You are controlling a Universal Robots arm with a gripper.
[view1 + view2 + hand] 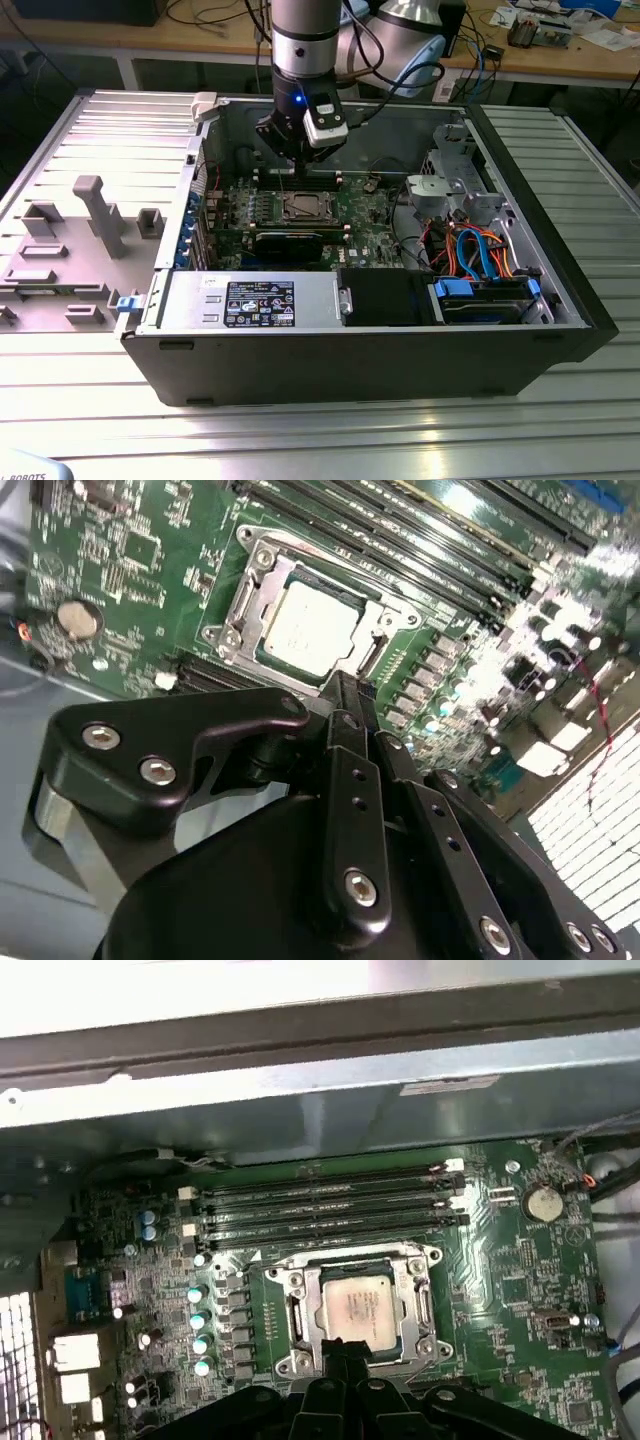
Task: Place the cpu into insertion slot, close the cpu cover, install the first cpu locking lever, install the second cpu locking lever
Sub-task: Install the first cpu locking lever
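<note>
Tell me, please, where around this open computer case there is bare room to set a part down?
The ribbed metal table in front of the case is bare, as is the strip on the exterior view's right. Crowded: inside, around the cpu under the gripper, and the grey fixture tray with its upright blocks.

The arm [303, 40] was a grey cylinder w/ a black band and a small blue light. Black cables ran beside it. The claw [345, 715] was matte black, w/ silver screws on its links.

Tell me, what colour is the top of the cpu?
Silver-grey metal; the cpu shows best in the second wrist view.
</note>
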